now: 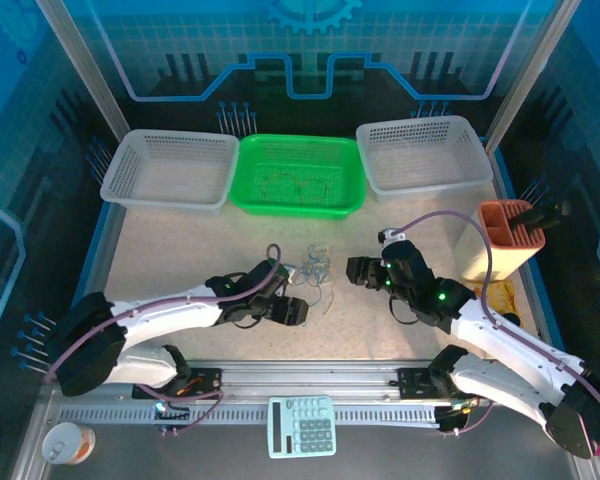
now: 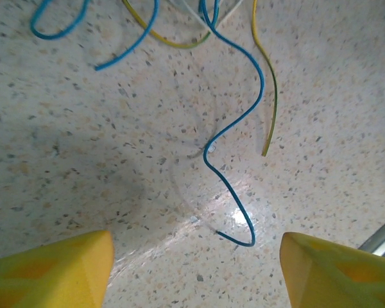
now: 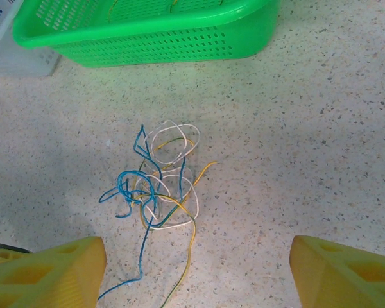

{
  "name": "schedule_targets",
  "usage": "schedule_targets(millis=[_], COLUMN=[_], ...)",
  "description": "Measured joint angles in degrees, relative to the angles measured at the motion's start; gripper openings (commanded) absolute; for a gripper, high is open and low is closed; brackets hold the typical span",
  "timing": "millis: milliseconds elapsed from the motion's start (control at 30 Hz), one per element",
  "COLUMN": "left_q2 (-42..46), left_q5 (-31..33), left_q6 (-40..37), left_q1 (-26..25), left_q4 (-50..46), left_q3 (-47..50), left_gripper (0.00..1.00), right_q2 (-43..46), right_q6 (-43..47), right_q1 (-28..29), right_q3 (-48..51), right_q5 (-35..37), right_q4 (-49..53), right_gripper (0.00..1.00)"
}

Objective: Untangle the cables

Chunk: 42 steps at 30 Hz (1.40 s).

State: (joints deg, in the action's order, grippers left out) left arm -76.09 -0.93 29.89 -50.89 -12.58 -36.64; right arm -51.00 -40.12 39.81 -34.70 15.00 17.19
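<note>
The cables [image 1: 314,264] lie in a loose tangle of thin blue, yellow and white wires on the speckled table, between the two arms. My left gripper [image 1: 302,308] sits low, just near of the tangle. In the left wrist view its yellow fingers [image 2: 51,269] stand apart, and the loose end of a blue cable [image 2: 234,212] lies on the table between them, touching neither. A yellow cable end [image 2: 269,122] lies beside it. My right gripper [image 1: 354,270] is open to the right of the tangle. The cables [image 3: 160,186] sit ahead of its jaws [image 3: 197,269], slightly left.
A green basket [image 1: 297,205] with a few thin wires inside stands at the back, with a white basket [image 1: 170,170] on its left and another white basket [image 1: 425,152] on its right. An orange holder [image 1: 505,240] stands at the right. A calculator [image 1: 302,425] lies on the front rail.
</note>
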Motion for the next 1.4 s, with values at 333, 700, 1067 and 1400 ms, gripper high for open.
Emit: schedule_targets(millis=[333,700,1067,1400], left_q2=[-11.87,-15.19,-15.1,-15.08], left_q5=[6.01,10.49,11.21,10.99], left_q6=[-0.33,0.15,0.59,-0.02], left_q1=[-4.63,-6.38,-6.67,-6.67], left_q4=[0.37,-2.01,-2.12,-2.19], left_q3=[-8.41,-10.95,-9.31,-9.49], left_gripper=[0.51,0.5,0.39,0.0], right_q2=[-0.13,0.07,0.04,0.22], right_q6=[-0.26,-0.39,-0.39,-0.39], right_q1=[-0.11,-0.26,-0.5,-0.5], right_q3=[0.68,0.87,0.96,0.96], right_q5=[-0.04,-0.04,-0.28,-0.52], right_q4=[-0.07,-0.04,-0.07,-0.07], right_gripper=[0.77,0.77,0.77,0.77])
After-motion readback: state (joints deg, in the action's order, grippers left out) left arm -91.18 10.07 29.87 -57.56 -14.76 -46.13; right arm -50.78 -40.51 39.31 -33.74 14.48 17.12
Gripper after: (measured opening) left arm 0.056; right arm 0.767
